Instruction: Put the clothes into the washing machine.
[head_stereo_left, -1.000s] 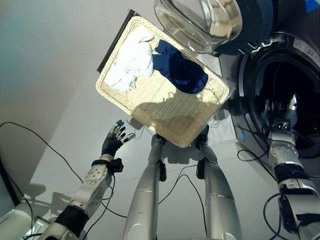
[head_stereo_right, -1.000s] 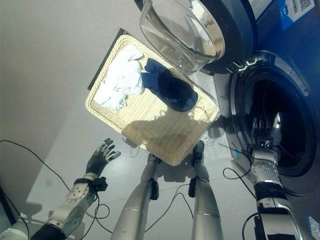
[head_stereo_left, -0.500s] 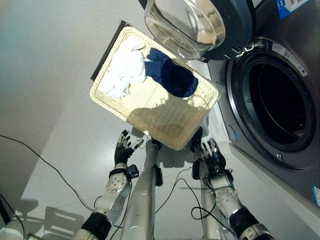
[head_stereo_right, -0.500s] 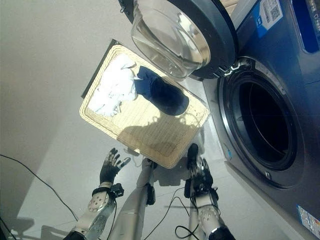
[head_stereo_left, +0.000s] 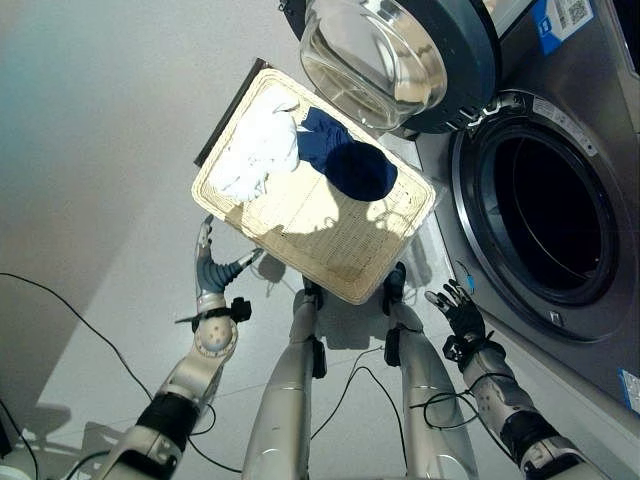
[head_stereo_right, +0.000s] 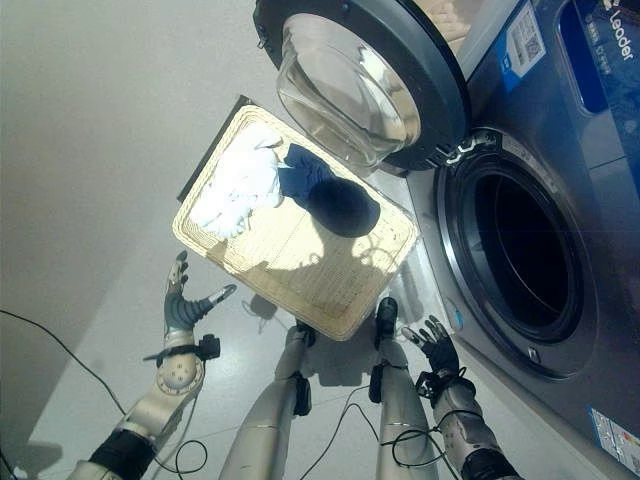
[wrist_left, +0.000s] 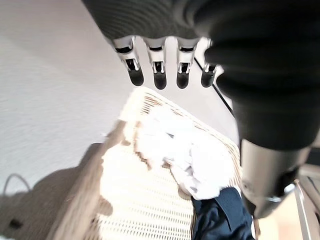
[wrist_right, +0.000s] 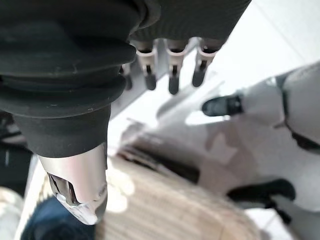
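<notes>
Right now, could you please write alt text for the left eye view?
A wicker basket on a low dark stand holds white clothes and a dark blue garment, beside a washing machine with its door open. Left hand and right hand hover open, empty.

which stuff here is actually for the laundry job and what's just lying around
Part of the job:
- white garment in the wicker basket
- dark blue garment beside it in the basket
- washing machine drum, with its door swung open
- left hand and right hand, both open and holding nothing

Just lying about:
- low dark stand under the basket
</notes>
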